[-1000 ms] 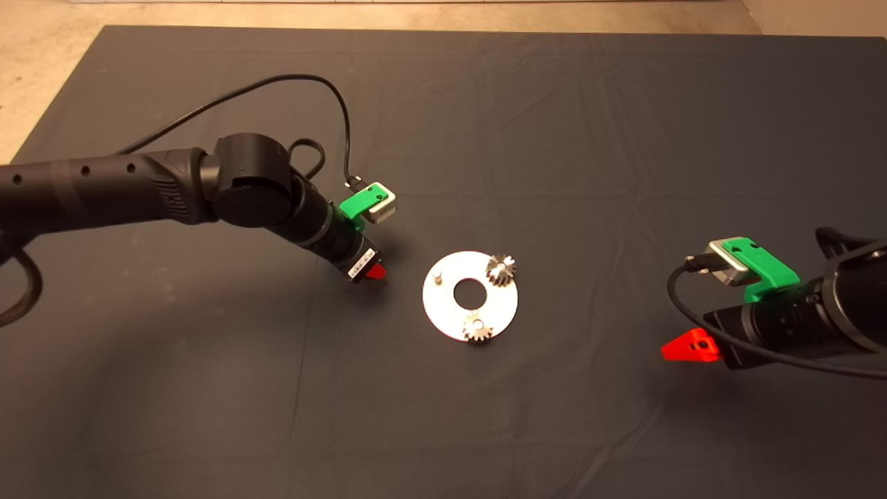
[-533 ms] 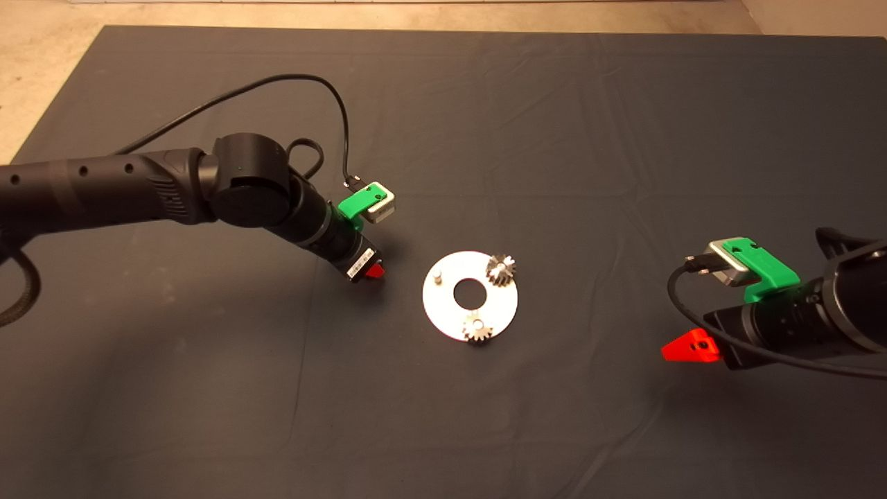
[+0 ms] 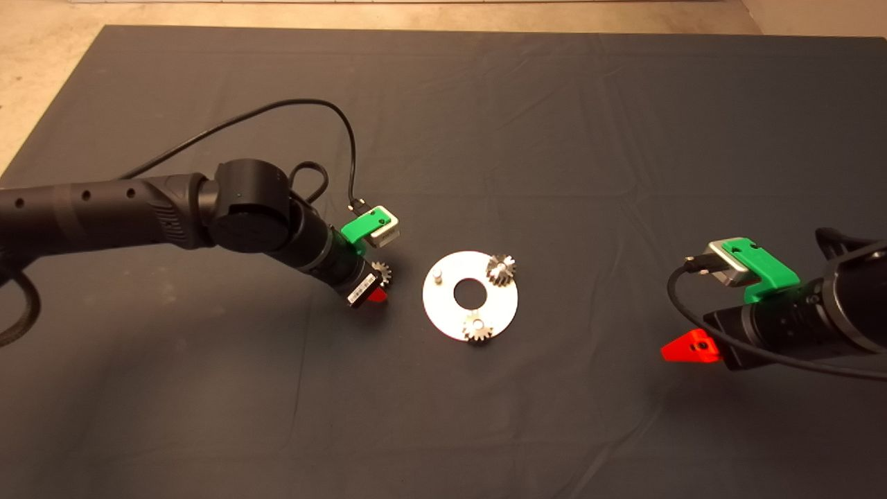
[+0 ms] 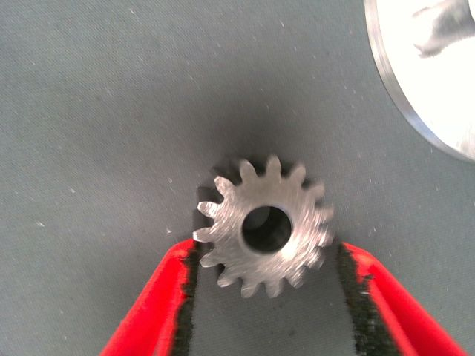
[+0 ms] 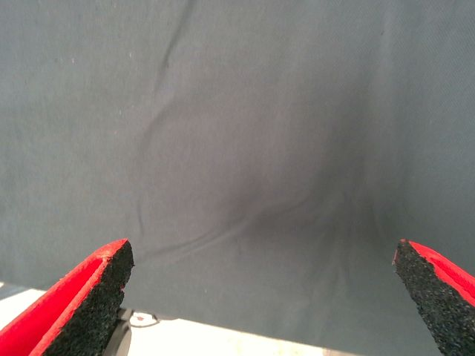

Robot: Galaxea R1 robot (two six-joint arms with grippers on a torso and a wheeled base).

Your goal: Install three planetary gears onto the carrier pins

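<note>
The silver-white disc [image 3: 502, 305] lies mid-mat. Two planetary gears sit on carrier pins, one at the far right [image 3: 500, 269] and one at the near edge [image 3: 478, 327]. The third pin [image 3: 437, 276], at the disc's left, is bare. My left gripper [image 3: 373, 287] is just left of the disc. In the left wrist view, the left gripper [image 4: 267, 248] is shut on the third gear [image 4: 266, 226], pads against its teeth on both sides; this gear also shows in the head view [image 3: 381, 272]. The disc's edge [image 4: 430, 111] is close by. My right gripper [image 3: 686, 346] waits open and empty at the right.
The dark mat [image 3: 554, 138] has shallow wrinkles. A black cable [image 3: 305, 104] loops above the left arm to its wrist camera. The right wrist view shows only mat [image 5: 260, 133] and a strip of pale floor past its edge.
The left arm has shifted slightly toward the front and its wrist has turned. The third gear, hidden before, now shows at its fingertips. The right arm has not moved.
</note>
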